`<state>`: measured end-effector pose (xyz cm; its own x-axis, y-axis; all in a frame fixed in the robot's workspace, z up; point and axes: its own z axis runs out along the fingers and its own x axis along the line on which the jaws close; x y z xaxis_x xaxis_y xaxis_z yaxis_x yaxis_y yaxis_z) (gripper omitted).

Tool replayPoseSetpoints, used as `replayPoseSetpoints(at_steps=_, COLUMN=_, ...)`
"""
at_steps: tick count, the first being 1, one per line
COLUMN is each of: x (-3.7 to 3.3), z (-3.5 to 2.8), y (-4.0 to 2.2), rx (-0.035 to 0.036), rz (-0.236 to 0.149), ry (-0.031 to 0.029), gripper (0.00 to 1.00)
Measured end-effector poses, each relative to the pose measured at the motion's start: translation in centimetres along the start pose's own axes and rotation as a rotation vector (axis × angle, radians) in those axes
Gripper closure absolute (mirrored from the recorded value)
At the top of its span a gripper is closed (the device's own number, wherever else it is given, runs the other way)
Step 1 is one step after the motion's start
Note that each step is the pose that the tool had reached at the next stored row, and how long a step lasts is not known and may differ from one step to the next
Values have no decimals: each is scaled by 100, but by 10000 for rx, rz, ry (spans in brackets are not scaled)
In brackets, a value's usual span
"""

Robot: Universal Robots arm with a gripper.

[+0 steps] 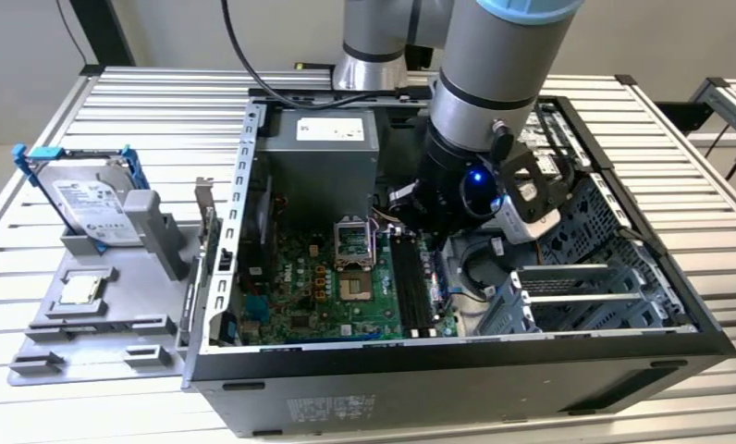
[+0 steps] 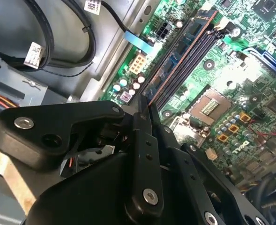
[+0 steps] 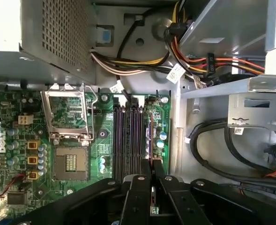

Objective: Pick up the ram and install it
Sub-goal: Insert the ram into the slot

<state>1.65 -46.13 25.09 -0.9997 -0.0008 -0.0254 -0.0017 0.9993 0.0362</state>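
- The surface (image 1: 158, 102) is made of metal slats and fills the exterior view; an open computer case (image 1: 467, 370) lies on it in the centre and right of the frame.
- The robot arm (image 1: 492, 83) comes down from the top centre of the exterior view into the case.
- At the left of the exterior view a grey holder tray (image 1: 97, 324) lies on the surface. It carries a silver hard drive (image 1: 91, 199) in a blue frame, standing upright, and lower down a small square silver chip (image 1: 79, 289).
- The motherboard (image 1: 331, 296) is green and lies on the case floor. In the first wrist view it (image 3: 16, 154) occupies the left and centre, with the open processor socket (image 3: 71, 161) at lower left.
- The black memory slots (image 3: 126, 140) run as parallel long lines in the centre of the first wrist view, and diagonally in the upper centre of the second wrist view (image 2: 184, 65).
- The end effector (image 3: 152, 185) is at the bottom centre of the first wrist view, just above the slots. Its fingers (image 2: 145, 154) are clenched on the ram (image 3: 152, 199), a thin dark stick held edge-on between them.
- In the second wrist view the ram (image 2: 150, 107) sticks out far past the fingertips, along most of the slots' length.
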Motion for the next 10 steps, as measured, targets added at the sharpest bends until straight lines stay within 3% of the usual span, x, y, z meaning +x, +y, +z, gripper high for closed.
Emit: replayPoseSetpoints(at_steps=10, x=48, z=180, y=-6, rx=0, rz=2, ry=0, gripper=100)
